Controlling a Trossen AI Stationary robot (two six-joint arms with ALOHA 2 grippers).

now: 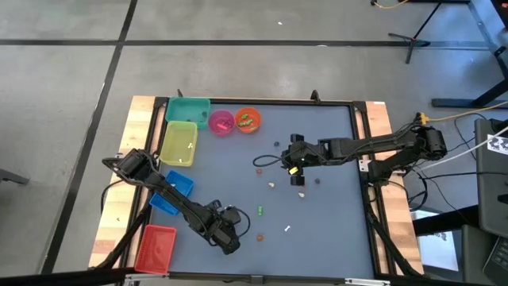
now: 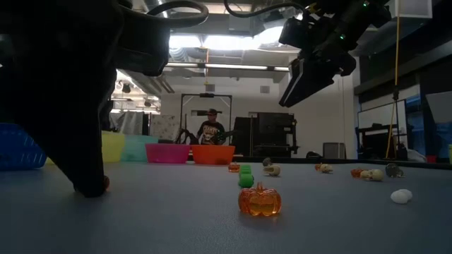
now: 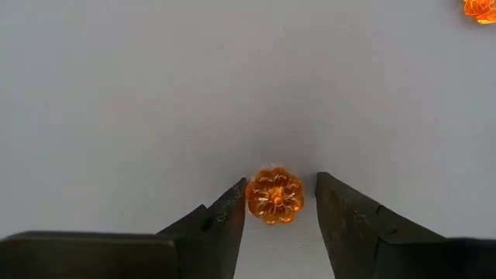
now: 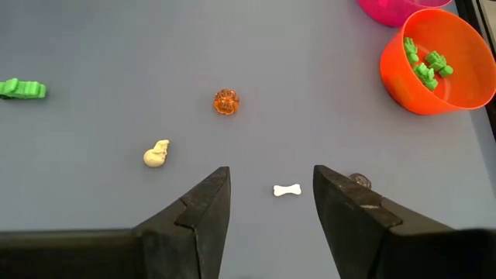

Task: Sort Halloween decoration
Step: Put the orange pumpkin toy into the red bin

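Tiny trinkets lie scattered on the grey table (image 1: 333,230). My left gripper (image 3: 280,203) is open, low at the table's near side (image 1: 226,238), with a small orange pumpkin (image 3: 274,195) on the table between its fingers. A second orange pumpkin (image 2: 259,200) rests just right of it. My right gripper (image 4: 271,194) is open and raised over the table's middle (image 1: 295,165). Below it lie a white bone (image 4: 287,190), a cream skull (image 4: 156,153), another orange pumpkin (image 4: 226,101), a green piece (image 4: 22,89) and a dark piece (image 4: 359,180). My left gripper points down from above, its fingers on either side of the orange pumpkin. One finger (image 3: 231,211) stands right at the pumpkin's side (image 3: 252,195); whether it touches, I cannot tell. The other finger (image 3: 335,203) is clearly apart. The pumpkin rests on the table.
Along the table's left side stand a teal bin (image 1: 188,109), a yellow-green bin (image 1: 179,143), a blue bin (image 1: 171,193) and a red bin (image 1: 155,248). At the far edge are a pink bowl (image 1: 221,121) and an orange bowl (image 4: 438,70) holding green pieces. A person stands far behind (image 2: 210,128).
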